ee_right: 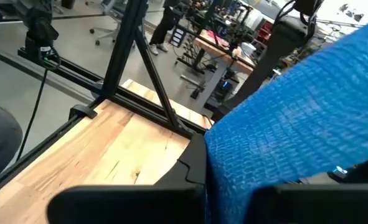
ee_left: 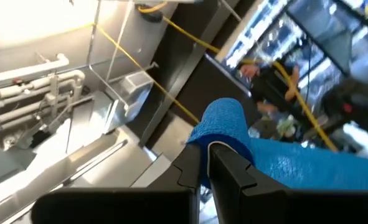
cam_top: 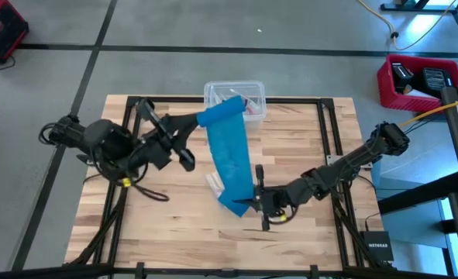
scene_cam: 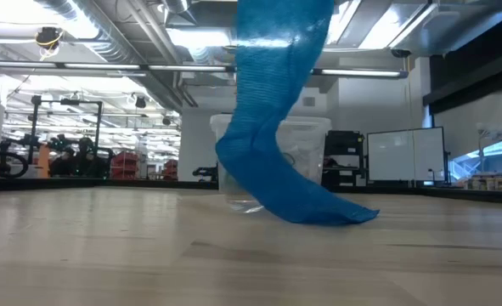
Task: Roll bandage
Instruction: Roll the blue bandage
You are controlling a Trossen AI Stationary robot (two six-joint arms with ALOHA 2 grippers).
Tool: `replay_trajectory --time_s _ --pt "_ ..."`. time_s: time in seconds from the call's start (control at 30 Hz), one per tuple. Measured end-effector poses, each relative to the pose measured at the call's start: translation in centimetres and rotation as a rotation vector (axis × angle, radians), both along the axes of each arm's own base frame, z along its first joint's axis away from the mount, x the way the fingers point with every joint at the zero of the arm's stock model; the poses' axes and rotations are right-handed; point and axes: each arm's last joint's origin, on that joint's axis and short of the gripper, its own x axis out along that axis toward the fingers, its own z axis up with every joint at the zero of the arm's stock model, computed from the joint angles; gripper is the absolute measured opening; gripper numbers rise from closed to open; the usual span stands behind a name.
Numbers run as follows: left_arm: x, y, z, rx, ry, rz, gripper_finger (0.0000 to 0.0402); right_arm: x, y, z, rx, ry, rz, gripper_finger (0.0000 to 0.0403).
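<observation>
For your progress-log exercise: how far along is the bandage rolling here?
Done: both end effectors grip the bandage, the left end effector shut on its raised end, the right end effector shut on the end near the table. In hand: the band hangs stretched out. Left: rolling the rest of the band; a roll shows at the left end effector.

- "NETGEAR" in white letters on a small black box (cam_top: 377,246), beside the table's (cam_top: 174,209) right near corner.
- No other legible text.
</observation>
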Motion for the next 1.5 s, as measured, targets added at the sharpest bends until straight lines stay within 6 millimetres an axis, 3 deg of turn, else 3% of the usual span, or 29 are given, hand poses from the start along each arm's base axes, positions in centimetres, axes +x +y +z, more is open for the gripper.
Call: replay_trajectory --time_s 0.2,0.57,0.9,1.07,1.3,1.5 --pt "1.2 1.0 -1.8 0.023 0.189 0.073 0.0013 -1.3 2.1 0.2 0.022 -0.022 0.01 0.0003" --pt "2.7 2.2 -5.2 -0.113 0.382 0.084 0.0005 -4.0 5.5 1.0 0.053 -0.089 -0.009 0.0002" --pt "6.5 0.6 -9.1 -0.143 0.49 0.083 0.0003 -4.4 6.4 4.9 0.075 -0.125 0.025 0.0002" --pt "7.3 0.0 -10.9 -0.197 0.535 0.033 0.0002 -5.2 7.2 7.1 0.051 -0.14 0.06 0.0002" --pt "7.2 -0.3 -15.0 -0.239 0.452 -0.048 0.0001 -6.8 8.5 9.3 0.044 -0.171 0.095 0.0002" --pt "7.2 -1.1 -20.7 -0.308 0.423 -0.174 0.0001 -6.8 8.1 10.6 0.041 -0.188 0.031 0.0003"
